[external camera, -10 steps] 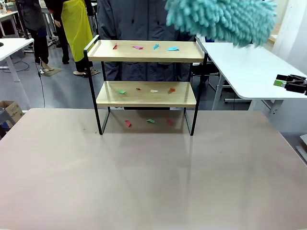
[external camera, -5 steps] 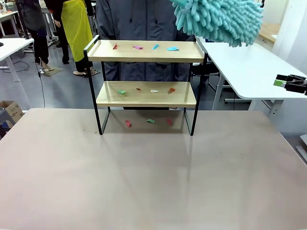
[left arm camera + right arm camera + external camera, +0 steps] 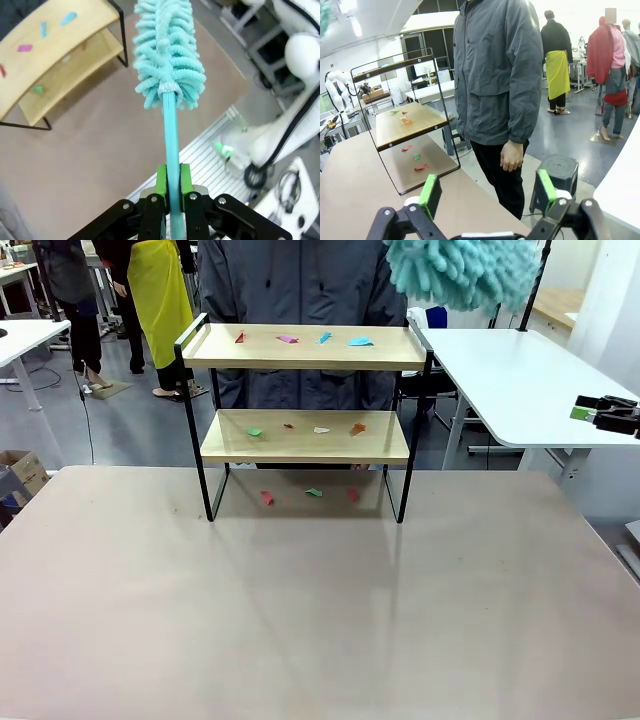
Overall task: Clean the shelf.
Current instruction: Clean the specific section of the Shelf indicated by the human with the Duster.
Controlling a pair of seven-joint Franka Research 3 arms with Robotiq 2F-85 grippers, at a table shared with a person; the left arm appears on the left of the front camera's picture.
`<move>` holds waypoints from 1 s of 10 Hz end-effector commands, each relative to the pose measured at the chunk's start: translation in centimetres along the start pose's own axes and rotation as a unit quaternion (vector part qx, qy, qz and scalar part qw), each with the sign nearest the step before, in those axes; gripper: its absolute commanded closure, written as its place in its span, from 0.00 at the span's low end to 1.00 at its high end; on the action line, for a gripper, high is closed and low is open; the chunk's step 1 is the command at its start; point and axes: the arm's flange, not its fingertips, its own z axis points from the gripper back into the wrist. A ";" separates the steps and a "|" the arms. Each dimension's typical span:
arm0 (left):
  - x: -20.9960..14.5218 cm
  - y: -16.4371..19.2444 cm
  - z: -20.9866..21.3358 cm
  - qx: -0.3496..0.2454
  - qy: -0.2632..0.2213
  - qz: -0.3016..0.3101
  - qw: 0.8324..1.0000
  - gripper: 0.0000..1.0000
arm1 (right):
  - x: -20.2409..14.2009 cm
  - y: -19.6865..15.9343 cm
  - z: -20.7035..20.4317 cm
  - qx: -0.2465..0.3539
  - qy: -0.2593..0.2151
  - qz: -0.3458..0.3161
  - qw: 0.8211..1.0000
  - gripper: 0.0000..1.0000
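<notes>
The shelf (image 3: 300,352), 2 pale boards in a thin black frame, stands upper centre on the surface (image 3: 300,620), coloured scraps (image 3: 288,339) on both. The left tool (image 3: 170,175) clamps a teal duster (image 3: 169,55) by its handle; the right tool (image 3: 488,190) gapes wide.

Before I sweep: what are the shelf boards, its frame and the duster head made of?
Shelf boards: light wood or wood-look laminate, smooth, faintly reflective. Frame: thin black rods, likely painted metal. Duster head: teal fuzzy strands, probably microfibre chenille.
</notes>
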 end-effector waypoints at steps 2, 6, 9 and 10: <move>3.9 -4.7 -4.1 0.074 -0.065 0.145 0.985 0.87 | 0.3 0.0 -0.1 -0.001 -0.003 0.002 1.000 0.00; 7.6 -5.9 -9.0 0.145 -0.133 0.212 0.957 0.87 | 0.3 0.0 -0.1 -0.001 -0.003 0.002 1.000 0.00; 9.2 -5.0 -11.8 0.125 -0.164 0.231 0.951 0.87 | 0.3 0.0 -0.1 -0.001 -0.003 0.002 1.000 0.00; 9.5 -4.8 -13.0 0.128 -0.157 0.235 0.950 0.87 | 0.3 0.0 -0.1 -0.001 -0.003 0.002 1.000 0.00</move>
